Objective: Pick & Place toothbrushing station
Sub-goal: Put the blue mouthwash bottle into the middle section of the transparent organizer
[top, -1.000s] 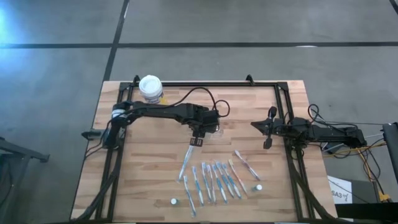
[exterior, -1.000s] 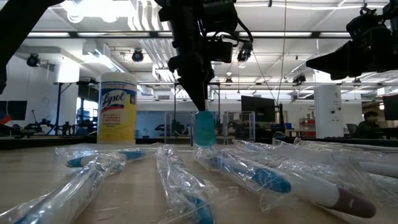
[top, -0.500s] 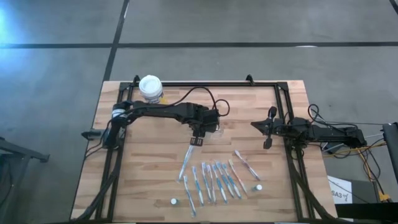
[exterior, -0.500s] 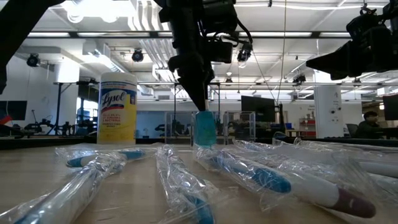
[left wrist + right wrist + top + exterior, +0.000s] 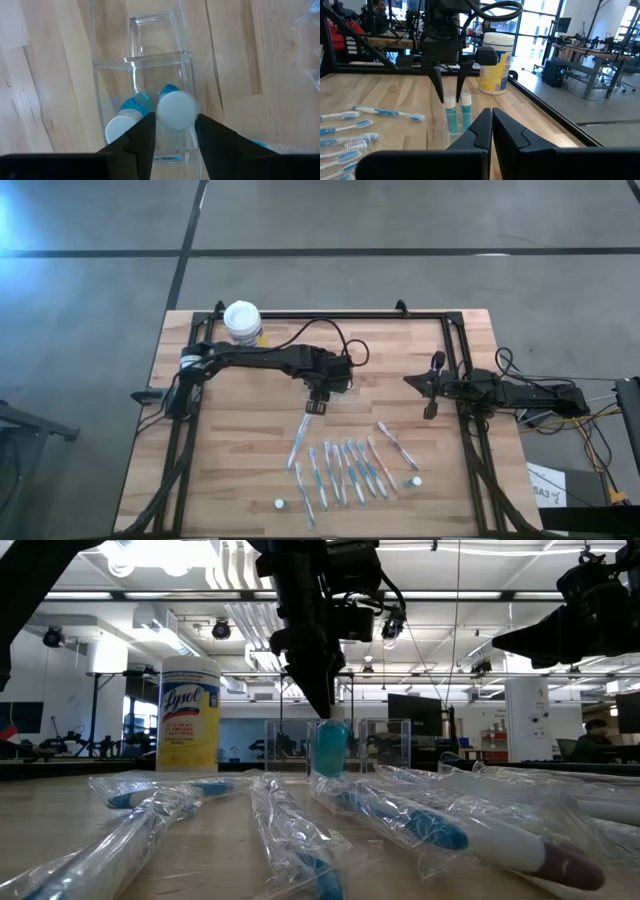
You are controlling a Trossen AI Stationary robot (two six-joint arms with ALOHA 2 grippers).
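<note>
Left gripper [image 5: 451,89] hangs over the clear holder [image 5: 142,75], fingers parted around a white-capped tube [image 5: 175,107] standing beside another. Right gripper [image 5: 432,385] waits clenched, well apart.

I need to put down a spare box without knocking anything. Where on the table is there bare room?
The wooden table is bare on its near-left part, between the left arm and the row of wrapped blue and pink toothbrushes, and along the far edge right of the white-lidded yellow canister. The centre, around the clear plastic holder, is crowded.
</note>
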